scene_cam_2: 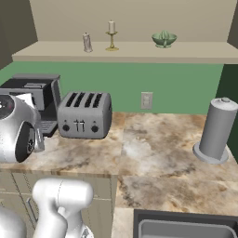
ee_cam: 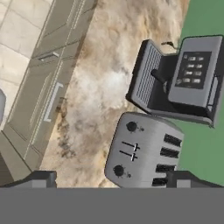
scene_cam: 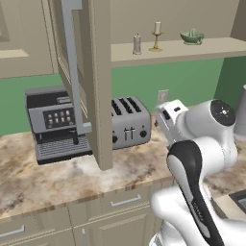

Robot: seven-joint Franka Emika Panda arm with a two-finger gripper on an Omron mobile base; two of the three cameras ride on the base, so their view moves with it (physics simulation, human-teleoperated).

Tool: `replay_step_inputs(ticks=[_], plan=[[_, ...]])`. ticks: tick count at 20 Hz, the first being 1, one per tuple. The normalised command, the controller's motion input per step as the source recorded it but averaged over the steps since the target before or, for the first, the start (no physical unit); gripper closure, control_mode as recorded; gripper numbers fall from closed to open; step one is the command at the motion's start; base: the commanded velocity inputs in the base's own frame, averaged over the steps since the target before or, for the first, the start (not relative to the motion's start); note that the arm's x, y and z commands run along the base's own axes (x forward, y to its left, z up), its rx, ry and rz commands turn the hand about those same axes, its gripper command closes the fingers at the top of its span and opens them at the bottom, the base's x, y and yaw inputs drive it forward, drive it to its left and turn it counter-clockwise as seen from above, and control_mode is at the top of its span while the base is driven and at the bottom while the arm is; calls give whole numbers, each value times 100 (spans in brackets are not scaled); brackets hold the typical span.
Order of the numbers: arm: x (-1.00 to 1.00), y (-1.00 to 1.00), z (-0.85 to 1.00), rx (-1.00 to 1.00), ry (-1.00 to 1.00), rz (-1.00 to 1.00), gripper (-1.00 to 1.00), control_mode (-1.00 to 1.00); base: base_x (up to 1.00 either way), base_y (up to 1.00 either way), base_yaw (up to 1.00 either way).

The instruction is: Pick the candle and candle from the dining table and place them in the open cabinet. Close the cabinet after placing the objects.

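Above the worktop [scene_cam: 57,178], I am holding my tool [ee_cam: 113,179] wide open and empty, judging the taper candle [scene_cam: 157,28] light, tippy, best gripped by its brass stem.

At upper centre both candles [scene_cam_2: 111,26] stood on the shelf [scene_cam_2: 186,52], bowl [scene_cam_2: 164,39] rightward; toaster [scene_cam_2: 84,114] below on the tabletop [scene_cam_2: 153,148].

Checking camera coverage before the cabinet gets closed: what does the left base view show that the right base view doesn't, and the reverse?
Left base view: the open cabinet door with its grey bar handle. Right base view: the grey canister whole, down to its round foot, and the sink basin. Both: taper candle, stubby candle and green bowl on the shelf, plus toaster and coffee machine.
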Motion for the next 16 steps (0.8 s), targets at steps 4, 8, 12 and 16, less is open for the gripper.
replay_step_inputs(ticks=[4, 8, 12, 16], plan=[[0, 0, -7, -30, -30, 6, -100, -100, 0, 0, 0], [-16, 4, -2, -27, -30, 4, -100, -100, 0, 0, 0], [-15, 18, -15, -24, -29, 4, -100, -100, 0, 0, 0], [-52, 2, -20, -21, -31, 9, -100, -100, 0, 0, 0]])
